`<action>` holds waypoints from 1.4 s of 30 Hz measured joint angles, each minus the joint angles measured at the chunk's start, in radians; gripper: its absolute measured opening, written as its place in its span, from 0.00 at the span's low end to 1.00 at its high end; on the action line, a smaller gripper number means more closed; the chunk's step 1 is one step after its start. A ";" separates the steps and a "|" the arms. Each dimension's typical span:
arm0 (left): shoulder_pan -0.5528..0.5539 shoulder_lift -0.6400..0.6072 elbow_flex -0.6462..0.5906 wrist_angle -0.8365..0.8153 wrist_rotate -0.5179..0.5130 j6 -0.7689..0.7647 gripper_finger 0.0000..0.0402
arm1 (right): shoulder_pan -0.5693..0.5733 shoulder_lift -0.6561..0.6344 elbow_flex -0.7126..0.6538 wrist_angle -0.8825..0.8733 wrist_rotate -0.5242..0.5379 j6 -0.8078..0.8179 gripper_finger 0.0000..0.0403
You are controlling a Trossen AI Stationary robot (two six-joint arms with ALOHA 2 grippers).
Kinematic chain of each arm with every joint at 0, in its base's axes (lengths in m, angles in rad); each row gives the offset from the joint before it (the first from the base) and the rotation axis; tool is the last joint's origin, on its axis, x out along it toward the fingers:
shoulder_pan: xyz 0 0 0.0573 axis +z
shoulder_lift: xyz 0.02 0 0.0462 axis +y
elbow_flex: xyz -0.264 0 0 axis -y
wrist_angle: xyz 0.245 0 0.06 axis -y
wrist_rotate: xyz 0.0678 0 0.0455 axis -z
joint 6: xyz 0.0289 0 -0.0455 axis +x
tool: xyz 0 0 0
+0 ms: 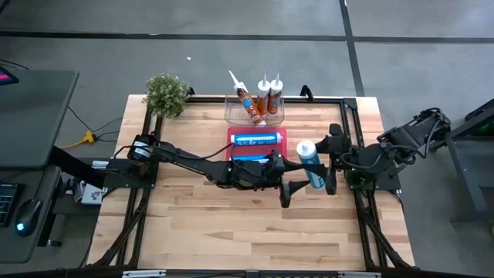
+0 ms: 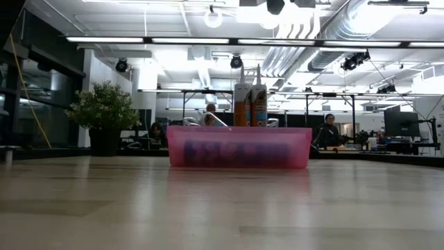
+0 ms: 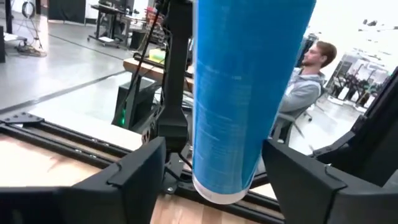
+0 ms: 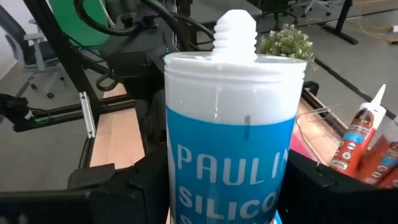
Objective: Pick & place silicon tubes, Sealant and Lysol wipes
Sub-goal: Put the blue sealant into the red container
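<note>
Blue silicone cartridge (image 1: 310,164) held above the worktop (image 1: 231,232) right of the pink bin (image 1: 258,137), clamped mid-body in the right tool (image 1: 330,166), left tool (image 1: 285,189) spread and released alongside; probably rigid, smooth, slippery, moderately heavy, best gripped around the barrel.

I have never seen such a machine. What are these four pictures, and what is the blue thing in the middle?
It is a robot with two dark arms at a wooden table. One picture looks down from above, one looks level across the table, and two come from cameras on the wrists. The blue thing is a blue silicone tube with a white cap. The right gripper holds it, while the left gripper stands open around it. Behind it lie a pink tray holding two blue tubes and a clear box with three orange-labelled sealant tubes. A small green plant stands at a corner.
</note>
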 joint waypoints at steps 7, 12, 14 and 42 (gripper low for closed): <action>0.002 0.000 0.001 0.057 0.047 -0.005 0.71 | -0.016 0.009 0.000 0.033 0.003 -0.051 0.52; 0.002 0.000 0.002 0.084 0.070 -0.005 0.71 | -0.053 0.015 -0.001 0.068 -0.018 -0.084 0.52; 0.003 0.000 0.002 0.082 0.071 -0.005 0.71 | -0.063 0.016 -0.001 0.104 -0.037 -0.108 0.52; 0.001 -0.001 0.001 0.188 0.068 -0.008 0.68 | -0.101 0.061 -0.001 0.270 -0.092 -0.196 0.52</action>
